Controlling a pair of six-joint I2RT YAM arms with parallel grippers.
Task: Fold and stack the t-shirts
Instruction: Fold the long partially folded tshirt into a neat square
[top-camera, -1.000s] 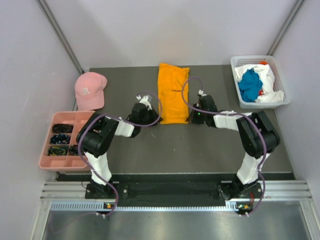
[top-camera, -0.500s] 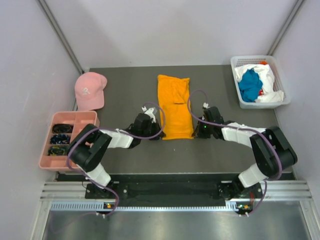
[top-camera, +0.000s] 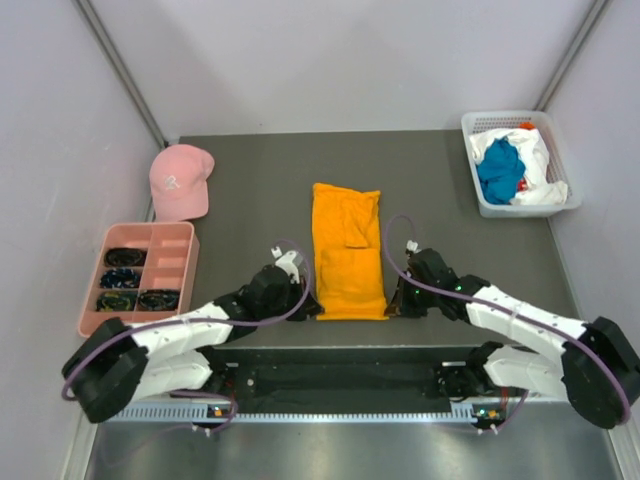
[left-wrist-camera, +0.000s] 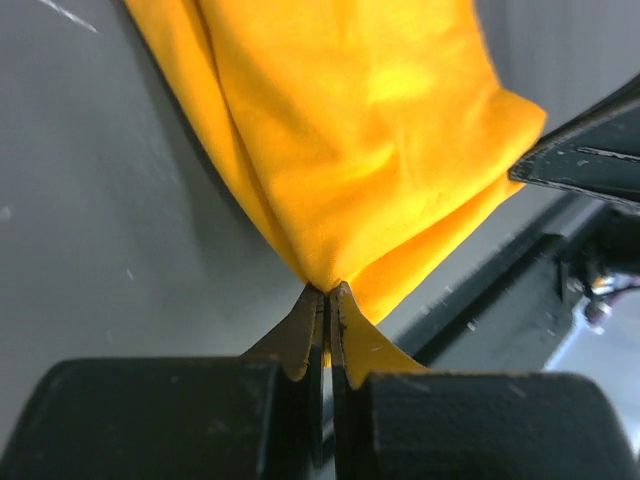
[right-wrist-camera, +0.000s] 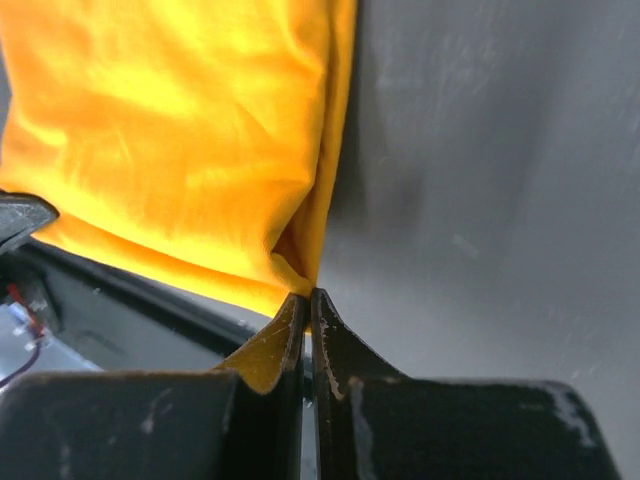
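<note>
Orange t-shirt (top-camera: 347, 252) in 2 closed pincers (left-wrist-camera: 328, 289) (right-wrist-camera: 306, 295)

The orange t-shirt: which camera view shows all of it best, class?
The top external view: the whole orange t-shirt lies as a long strip. Each wrist view shows only a near corner pinched by the left gripper or right gripper.
</note>
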